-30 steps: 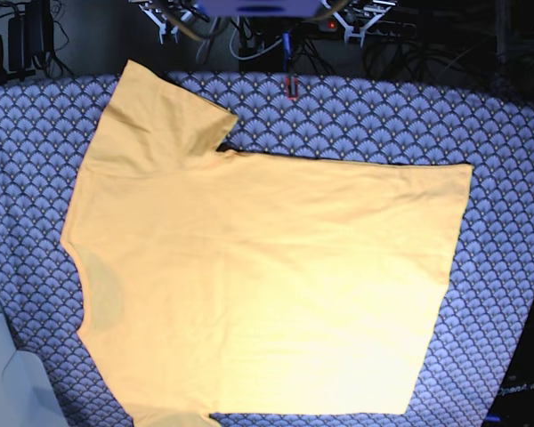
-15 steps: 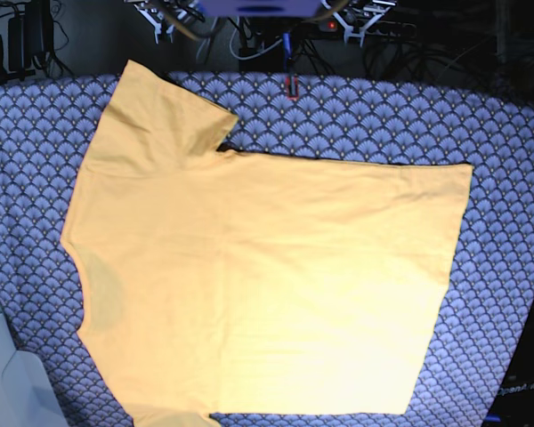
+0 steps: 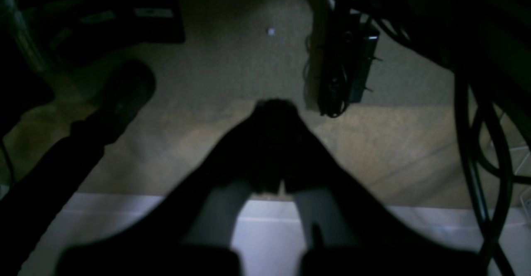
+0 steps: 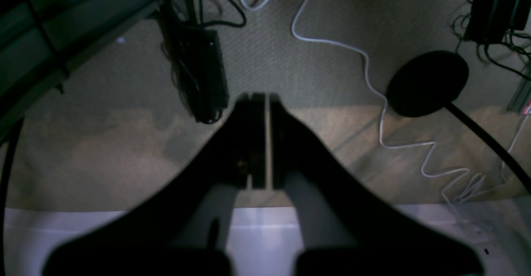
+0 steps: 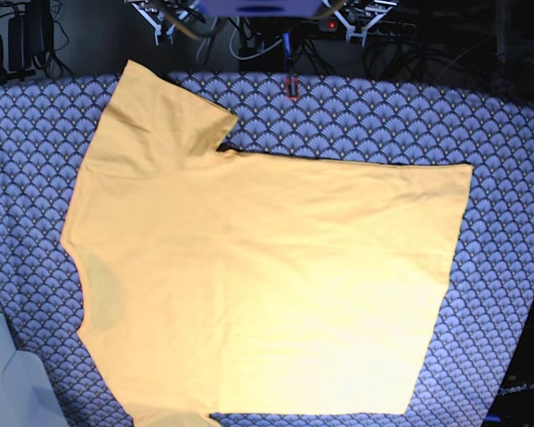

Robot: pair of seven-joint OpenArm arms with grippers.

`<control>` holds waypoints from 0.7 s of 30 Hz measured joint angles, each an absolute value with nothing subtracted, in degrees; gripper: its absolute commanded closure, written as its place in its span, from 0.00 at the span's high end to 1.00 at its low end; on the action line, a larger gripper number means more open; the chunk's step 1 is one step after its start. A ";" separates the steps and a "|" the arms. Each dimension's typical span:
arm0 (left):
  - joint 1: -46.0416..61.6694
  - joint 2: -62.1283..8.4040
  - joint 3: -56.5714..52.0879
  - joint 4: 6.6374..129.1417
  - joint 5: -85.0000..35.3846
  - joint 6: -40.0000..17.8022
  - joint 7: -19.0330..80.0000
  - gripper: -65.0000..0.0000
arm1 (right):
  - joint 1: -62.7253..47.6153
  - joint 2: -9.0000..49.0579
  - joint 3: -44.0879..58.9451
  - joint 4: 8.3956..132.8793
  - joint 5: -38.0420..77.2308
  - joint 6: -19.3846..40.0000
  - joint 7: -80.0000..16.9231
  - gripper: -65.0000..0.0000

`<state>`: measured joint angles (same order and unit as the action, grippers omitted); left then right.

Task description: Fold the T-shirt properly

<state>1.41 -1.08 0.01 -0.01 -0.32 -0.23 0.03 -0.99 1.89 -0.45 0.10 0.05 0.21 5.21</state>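
The yellow-orange T-shirt [image 5: 267,285] lies spread flat in the base view. Its collar is at the left, its hem at the right, and one sleeve [image 5: 160,116] points to the top left. Its other sleeve runs out of the frame. Neither gripper is over the shirt. In the left wrist view my left gripper [image 3: 276,110] is shut and empty, hanging over the floor beyond the table's edge. My right gripper [image 4: 259,99] is likewise shut with nothing in it, only a thin slit between its fingers, and it too hangs over the floor.
A blue-grey scale-patterned cloth [image 5: 356,116] covers the table under the shirt. Arm parts [image 5: 365,18] and cables sit behind the table's far edge. On the floor lie a black power brick [image 4: 205,76], a white cable [image 4: 373,81] and a round black stand base [image 4: 427,83].
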 measured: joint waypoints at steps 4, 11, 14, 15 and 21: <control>1.41 -1.06 0.01 -0.01 -0.32 -0.25 0.03 0.00 | -0.97 1.91 -0.45 0.10 0.05 0.23 5.39 0.00; 1.41 -1.08 0.01 -0.01 -0.32 -0.25 -0.01 0.00 | -0.99 1.91 -0.45 0.10 0.05 0.21 5.41 0.00; 1.96 -1.08 0.01 0.16 -0.32 -0.27 -0.40 0.00 | -1.02 2.22 -0.45 0.10 0.05 0.23 5.43 0.00; 2.20 -1.08 0.01 0.14 -0.32 -0.30 -0.38 0.00 | -1.08 2.39 -0.45 0.10 0.05 0.21 5.43 0.00; 2.70 -1.08 0.01 0.10 -0.32 -0.32 -0.19 0.00 | -1.83 2.81 -0.45 0.10 0.03 0.23 6.90 0.00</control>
